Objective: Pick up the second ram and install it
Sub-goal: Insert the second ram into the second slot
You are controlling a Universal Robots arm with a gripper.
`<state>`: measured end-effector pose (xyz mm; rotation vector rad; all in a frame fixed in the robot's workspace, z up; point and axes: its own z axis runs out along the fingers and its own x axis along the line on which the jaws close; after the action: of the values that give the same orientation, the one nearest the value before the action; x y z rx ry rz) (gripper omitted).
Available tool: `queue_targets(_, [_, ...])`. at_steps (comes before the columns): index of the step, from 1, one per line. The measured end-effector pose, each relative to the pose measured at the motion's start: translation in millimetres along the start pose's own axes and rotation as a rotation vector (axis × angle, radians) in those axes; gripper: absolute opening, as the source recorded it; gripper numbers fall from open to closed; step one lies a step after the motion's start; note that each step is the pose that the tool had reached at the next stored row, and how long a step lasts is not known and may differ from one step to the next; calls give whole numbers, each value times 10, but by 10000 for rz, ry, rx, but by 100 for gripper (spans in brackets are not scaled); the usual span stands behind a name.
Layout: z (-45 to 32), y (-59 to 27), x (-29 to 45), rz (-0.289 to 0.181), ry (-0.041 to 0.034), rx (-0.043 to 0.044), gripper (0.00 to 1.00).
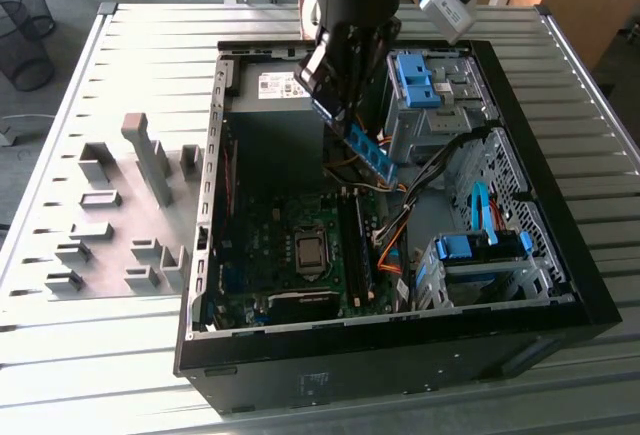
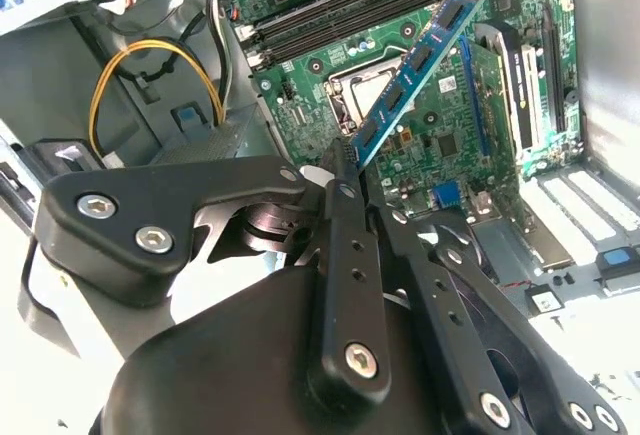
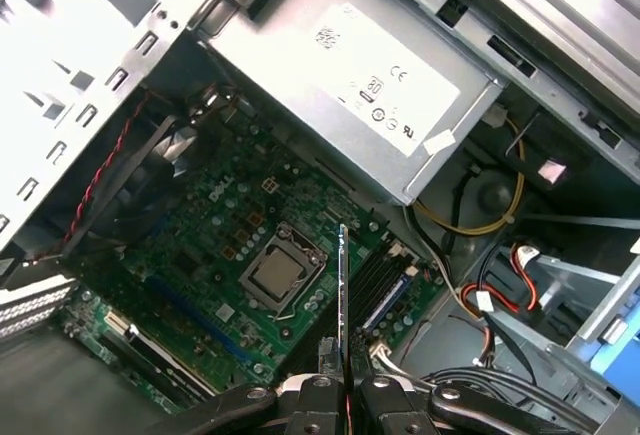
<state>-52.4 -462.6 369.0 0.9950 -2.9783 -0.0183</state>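
The pincer [image 1: 345, 115] is clamped on one end of the ram [image 1: 372, 156], holding it tilted in the air above the motherboard [image 1: 300, 255] inside the open case [image 1: 560, 285]. The case lies on a grey slatted table [image 1: 150, 45], with a grey fixture block [image 1: 120, 215] at its 9 o'clock. A wire bin [image 1: 25, 30] stands on the floor beyond the table's far corner.

In the second wrist view the ram [image 2: 420, 55] slants over the memory slots [image 2: 340, 15].
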Motion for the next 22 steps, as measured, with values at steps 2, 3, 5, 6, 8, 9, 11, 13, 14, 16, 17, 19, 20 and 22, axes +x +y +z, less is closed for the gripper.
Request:
queue_targets(2, [2,0,0,348,-3,2,14])
queue_targets(3, [3,0,0,523,-4,3,14])
queue_targets(5, [5,0,0,876,-7,6,14])
queue_targets(6, [6,0,0,1053,-9,7,14])
queue_targets(8, [8,0,0,1411,-12,9,14])
queue_targets(9, [9,0,0,1604,-14,10,14])
queue_targets(11, [11,0,0,1910,-17,11,14])
queue_targets(13, [11,0,0,1982,-17,12,14])
queue_targets(14, [11,0,0,1984,-17,12,14])
queue_targets(16, [11,0,0,1988,-18,11,14])
queue_targets(17, [11,0,0,1988,-18,11,14])
queue_targets(19, [11,0,0,1988,-18,11,14])
queue_targets(20, [11,0,0,1988,-18,11,14])
queue_targets(22, [11,0,0,1988,-18,11,14])
